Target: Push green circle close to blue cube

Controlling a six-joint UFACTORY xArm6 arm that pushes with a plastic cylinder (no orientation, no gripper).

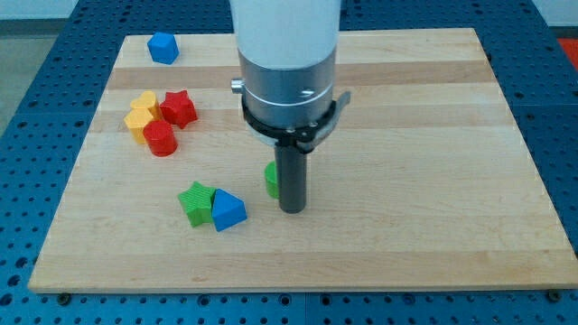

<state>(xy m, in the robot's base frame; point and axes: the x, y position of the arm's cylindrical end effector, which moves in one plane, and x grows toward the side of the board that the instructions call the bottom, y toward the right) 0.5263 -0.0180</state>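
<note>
Blue triangular block [228,210] touching green star [196,201] low on tabletop [433,135], green circle [271,179] mostly hidden behind my tip [292,209], blue cube [163,47] far at top left, no pincer, no writing.

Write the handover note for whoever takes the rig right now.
My tip is down on the board, touching or nearly touching the view's right side of the green circle, which the rod half hides.
The blue cube sits at the view's top left, far from the circle.
Done: tip is at the circle.
Left: the whole push up and left to the cube, passing right of the red and yellow blocks.
</note>
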